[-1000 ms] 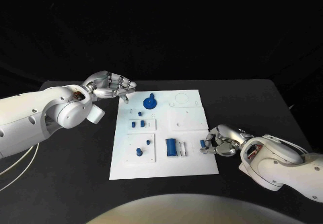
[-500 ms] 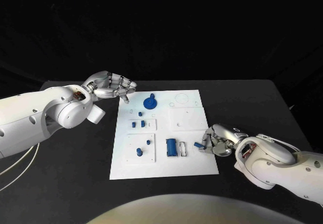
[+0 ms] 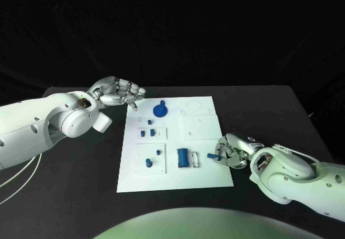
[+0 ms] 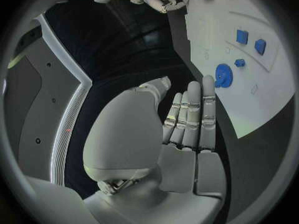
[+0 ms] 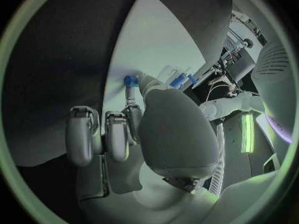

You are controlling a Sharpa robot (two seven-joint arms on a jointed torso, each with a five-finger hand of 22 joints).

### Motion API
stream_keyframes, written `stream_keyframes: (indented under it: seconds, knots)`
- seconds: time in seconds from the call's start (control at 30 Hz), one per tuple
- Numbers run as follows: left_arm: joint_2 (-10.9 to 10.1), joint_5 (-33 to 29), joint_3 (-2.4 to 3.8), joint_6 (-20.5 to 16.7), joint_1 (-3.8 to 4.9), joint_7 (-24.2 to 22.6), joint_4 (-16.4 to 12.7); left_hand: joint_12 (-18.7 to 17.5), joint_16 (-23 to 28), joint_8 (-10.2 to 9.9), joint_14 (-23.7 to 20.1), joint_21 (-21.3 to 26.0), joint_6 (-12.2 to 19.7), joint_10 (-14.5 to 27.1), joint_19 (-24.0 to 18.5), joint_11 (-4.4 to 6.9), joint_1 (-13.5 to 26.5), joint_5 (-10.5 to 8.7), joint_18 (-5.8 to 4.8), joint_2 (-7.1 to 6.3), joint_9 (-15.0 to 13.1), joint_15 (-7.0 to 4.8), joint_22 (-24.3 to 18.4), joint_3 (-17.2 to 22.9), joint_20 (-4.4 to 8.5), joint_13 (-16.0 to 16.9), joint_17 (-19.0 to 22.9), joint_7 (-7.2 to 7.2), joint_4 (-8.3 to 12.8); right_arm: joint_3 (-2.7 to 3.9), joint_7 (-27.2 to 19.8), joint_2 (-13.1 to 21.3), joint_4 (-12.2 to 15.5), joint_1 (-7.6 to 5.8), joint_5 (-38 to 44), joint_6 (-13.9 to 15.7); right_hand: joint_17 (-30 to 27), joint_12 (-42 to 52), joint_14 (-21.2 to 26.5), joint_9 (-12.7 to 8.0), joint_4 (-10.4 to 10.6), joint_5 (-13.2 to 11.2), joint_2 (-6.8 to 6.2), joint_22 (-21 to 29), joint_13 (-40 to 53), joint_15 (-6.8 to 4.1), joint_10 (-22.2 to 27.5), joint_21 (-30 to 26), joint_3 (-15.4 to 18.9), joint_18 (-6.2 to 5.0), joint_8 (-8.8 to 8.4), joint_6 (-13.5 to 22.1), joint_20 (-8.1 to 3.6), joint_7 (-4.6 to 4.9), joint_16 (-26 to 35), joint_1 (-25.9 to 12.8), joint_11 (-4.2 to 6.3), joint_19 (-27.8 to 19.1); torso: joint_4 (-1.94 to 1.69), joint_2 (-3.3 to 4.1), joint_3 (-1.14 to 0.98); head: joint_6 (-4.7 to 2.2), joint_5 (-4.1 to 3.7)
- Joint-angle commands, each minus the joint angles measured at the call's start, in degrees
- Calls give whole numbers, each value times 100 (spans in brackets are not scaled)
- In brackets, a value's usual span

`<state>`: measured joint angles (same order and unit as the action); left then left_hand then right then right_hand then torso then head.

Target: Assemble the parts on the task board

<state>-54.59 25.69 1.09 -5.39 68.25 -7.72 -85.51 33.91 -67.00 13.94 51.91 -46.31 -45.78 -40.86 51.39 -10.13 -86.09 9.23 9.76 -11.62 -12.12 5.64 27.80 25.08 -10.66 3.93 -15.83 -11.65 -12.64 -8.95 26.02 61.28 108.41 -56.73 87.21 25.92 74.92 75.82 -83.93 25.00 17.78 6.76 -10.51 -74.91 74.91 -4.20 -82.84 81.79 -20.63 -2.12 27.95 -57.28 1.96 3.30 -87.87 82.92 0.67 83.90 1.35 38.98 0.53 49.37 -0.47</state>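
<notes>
The white task board (image 3: 205, 172) lies in the middle of the black table. On it are a round blue part (image 3: 160, 109), several small blue parts (image 3: 147, 132) and a blue rectangular part (image 3: 183, 157) in a frame. My right hand (image 3: 231, 152) is at the board's right edge and pinches a small blue part (image 3: 214, 156) just inside that edge; the right wrist view shows this part (image 5: 130, 80) at its fingertips. My left hand (image 3: 118, 92) hovers at the board's far left corner and holds nothing, with its fingers (image 4: 190, 117) part bent and side by side.
Black table surface (image 3: 79, 184) surrounds the board on all sides. Two thin white cables (image 3: 18, 179) run over the table at the left. The board's far right part (image 3: 198, 117) carries only outlines and small holes.
My right hand has turned a little, so the small blue part now points left, in over the board. The left hand has stayed still.
</notes>
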Motion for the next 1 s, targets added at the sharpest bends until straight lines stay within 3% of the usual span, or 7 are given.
stream_keyframes:
  seconds: [0.03,0.17,0.27,0.77,1.0]
  knots:
    - [4,-18,3,43,3,-41,-16,18,4,39,-41,19,34,17,9,5,49,19,78,13,6,5,-5,19,-25,-1,-2,-199,0,-44,274,34,73,49,-333,-22,987,1,-497,80,-578,33,-6,-1312,467,-50,-7,34,-724,63,60,-6,-46,-24,27,-178,51,408,-1,-1,2,-4,-3]
    - [6,-18,3,43,3,-40,-16,18,4,39,-41,19,34,17,9,5,49,19,78,13,6,5,-5,19,-25,-1,-2,-199,0,-41,213,63,205,17,-671,201,1017,16,-504,211,-760,17,-12,-1325,483,-52,-40,86,-1198,73,165,85,-49,-24,13,-609,53,423,0,-2,7,-15,-7]
    - [8,-18,3,44,3,-40,-16,18,4,39,-41,19,34,17,9,5,49,19,78,13,6,5,-5,19,-25,-1,-2,-199,0,-40,164,61,281,-8,-960,355,1052,40,-513,253,-573,13,99,-1338,502,-32,-62,140,-1310,84,186,132,-35,5,-4,-1059,26,438,-3,0,4,-21,-1]
    - [-4,-18,3,48,3,-41,-31,21,3,42,-43,16,34,19,10,4,52,18,77,15,7,6,-4,34,-24,-2,-2,-200,3,-40,76,-220,300,-6,-1661,424,1056,48,-514,301,-605,-1,14,-1339,512,-33,-69,146,-1364,84,222,143,-33,5,-7,-1290,26,440,4,2,4,30,-4]
    - [-10,-18,3,52,3,-38,-33,21,3,42,-43,16,34,19,10,4,52,18,77,15,7,6,-4,34,-24,-2,-2,-200,3,-40,68,-319,286,7,-1692,494,1060,54,-514,319,-579,-8,-26,-1340,519,-29,-73,151,-1345,85,233,140,-30,10,-9,-1448,21,442,-5,4,0,20,-4]
